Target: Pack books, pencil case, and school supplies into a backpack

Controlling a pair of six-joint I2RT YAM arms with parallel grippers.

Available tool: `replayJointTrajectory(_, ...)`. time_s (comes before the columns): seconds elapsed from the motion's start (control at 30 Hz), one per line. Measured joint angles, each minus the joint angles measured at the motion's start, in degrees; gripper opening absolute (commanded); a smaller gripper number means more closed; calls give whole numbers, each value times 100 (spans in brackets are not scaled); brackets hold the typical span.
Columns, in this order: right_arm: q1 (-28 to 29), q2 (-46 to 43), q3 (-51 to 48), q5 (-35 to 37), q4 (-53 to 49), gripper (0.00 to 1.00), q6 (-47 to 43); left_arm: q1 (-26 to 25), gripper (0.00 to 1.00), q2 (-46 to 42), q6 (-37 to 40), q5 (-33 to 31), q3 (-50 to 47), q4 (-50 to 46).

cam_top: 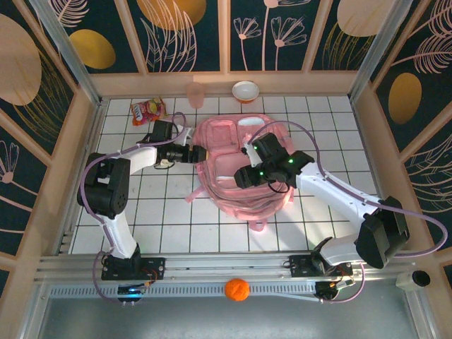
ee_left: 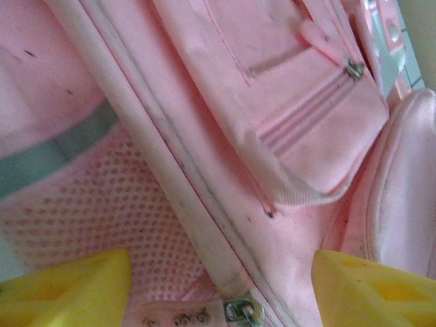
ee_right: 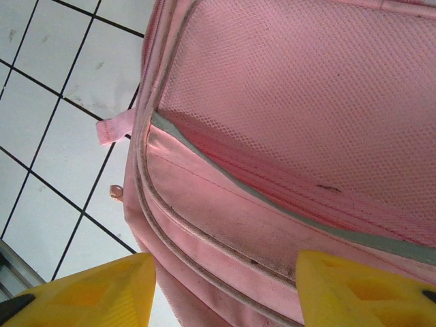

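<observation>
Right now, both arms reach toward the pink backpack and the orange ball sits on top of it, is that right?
Not quite. The orange ball is not on the backpack. It sits apart from it, on the grey ledge along the near edge, as the top external view shows. The rest of what you said is right.

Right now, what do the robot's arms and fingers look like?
The left arm and right arm are white tubes with black joints. Lilac cables loop along them. The fingers are blocky and bright yellow. Green lights glow on the right wrist.
</observation>
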Motion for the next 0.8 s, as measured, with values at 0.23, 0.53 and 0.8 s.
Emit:
replayJointTrajectory(0.23, 0, 61, 0, -15, 15, 57, 20, 4, 64, 0, 437, 452, -129, -208)
replayJointTrajectory(0.53, 0, 61, 0, -28, 15, 56, 46, 7, 35, 0, 560, 592, -326, -157)
replayJointTrajectory(0.8, 0, 57, 0, -9, 15, 56, 170, 7, 12, -223, 627, 422, -490, -85)
